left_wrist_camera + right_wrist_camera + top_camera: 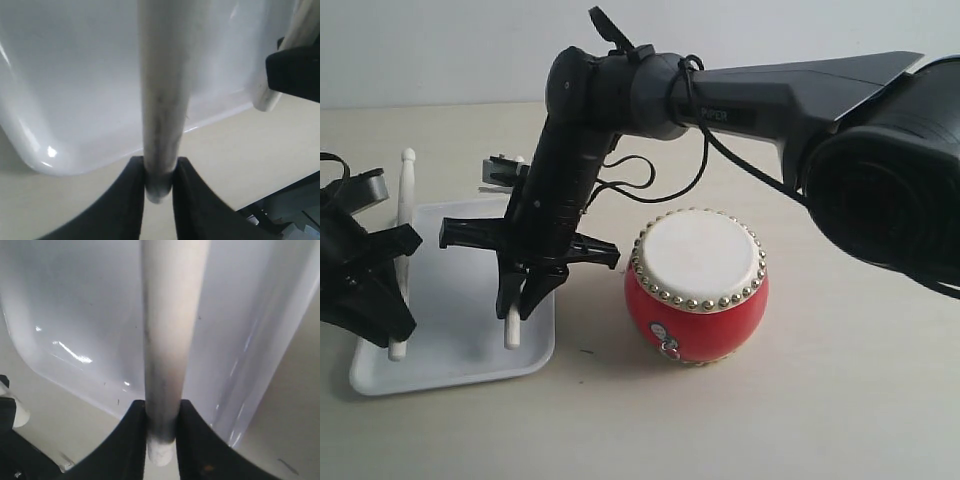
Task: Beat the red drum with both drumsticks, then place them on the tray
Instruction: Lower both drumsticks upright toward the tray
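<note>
The red drum (695, 300) with its cream skin stands on the table, right of the white tray (455, 375). My right gripper (521, 303) reaches across the middle over the tray and is shut on one drumstick (512, 335), whose end hangs low over the tray floor. My left gripper (392, 318) is shut on the other drumstick (406, 190) at the tray's left side. In the left wrist view the fingers (127, 200) of the gripper (159, 177) pinch the stick (162, 90) above the tray (75, 75). In the right wrist view the gripper (162, 425) clamps its stick (170, 325) over the tray (75, 305).
The right arm's dark links (620, 90) and its cable arch over the table behind the drum. The beige tabletop (770, 420) stretches in front of the drum and tray. The right gripper's black body (295, 70) shows at the edge of the left wrist view.
</note>
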